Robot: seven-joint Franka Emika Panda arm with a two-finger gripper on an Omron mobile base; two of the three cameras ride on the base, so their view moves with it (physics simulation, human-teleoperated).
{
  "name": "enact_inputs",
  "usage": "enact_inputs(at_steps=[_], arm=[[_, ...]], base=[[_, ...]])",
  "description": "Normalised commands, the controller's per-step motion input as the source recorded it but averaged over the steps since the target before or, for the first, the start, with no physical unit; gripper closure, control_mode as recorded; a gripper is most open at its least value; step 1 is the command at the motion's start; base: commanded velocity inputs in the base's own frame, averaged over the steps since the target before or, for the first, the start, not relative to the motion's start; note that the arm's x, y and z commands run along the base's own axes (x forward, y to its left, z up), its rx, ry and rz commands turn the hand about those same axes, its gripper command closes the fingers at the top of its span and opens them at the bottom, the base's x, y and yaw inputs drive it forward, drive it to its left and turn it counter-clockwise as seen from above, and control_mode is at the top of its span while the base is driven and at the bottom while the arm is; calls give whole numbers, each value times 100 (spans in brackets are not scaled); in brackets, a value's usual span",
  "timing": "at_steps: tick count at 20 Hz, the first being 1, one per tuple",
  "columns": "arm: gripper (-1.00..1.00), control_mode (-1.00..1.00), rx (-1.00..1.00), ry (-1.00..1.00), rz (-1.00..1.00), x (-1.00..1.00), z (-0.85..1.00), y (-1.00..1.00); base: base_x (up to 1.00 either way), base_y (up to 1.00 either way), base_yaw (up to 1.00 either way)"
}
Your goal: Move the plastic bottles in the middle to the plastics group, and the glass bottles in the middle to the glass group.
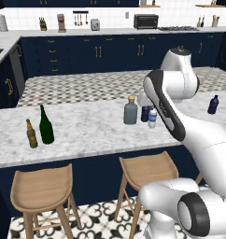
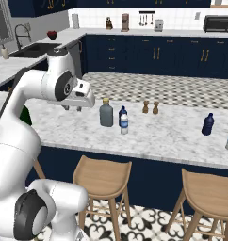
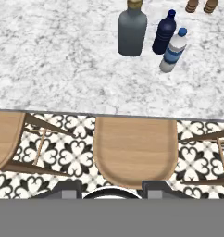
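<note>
Marble counter (image 1: 82, 128) holds three middle bottles: grey bottle (image 1: 130, 111), two plastic bottles (image 1: 149, 115).

Navy cabinets (image 1: 110, 53), marble island counter (image 1: 82, 128), wooden stools (image 1: 42, 189) — patterned tile floor (image 3: 72, 152), white-tiled backsplash (image 1: 110, 16).

marble counter (image 1: 82, 128), grey bottle (image 1: 130, 111), plastic bottles (image 1: 152, 118)

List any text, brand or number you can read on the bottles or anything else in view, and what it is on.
No text can be read in any view.
brown beer bottle: yellowish label, too small and blurred to read.
clear bottle with blue cap: blue label band, no legible lettering.
grey bottle with tan stopper: no label visible.
dark navy bottle: no label visible.
green wine bottle: no label visible.
</note>
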Motion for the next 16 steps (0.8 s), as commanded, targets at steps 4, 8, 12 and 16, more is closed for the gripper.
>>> enact_inputs(at_steps=[4,8,12,16], arm=[[-100,-100,0,0,0,-2,-4,-4],[-100,-100,0,5,0,21,-20,-43],[-100,-100,4,10,3,46,-11,-64],[-100,-100,3,13,8,59,-5,-49]], base=[[0,0,0],[0,0,0],[0,0,0],[0,0,0]])
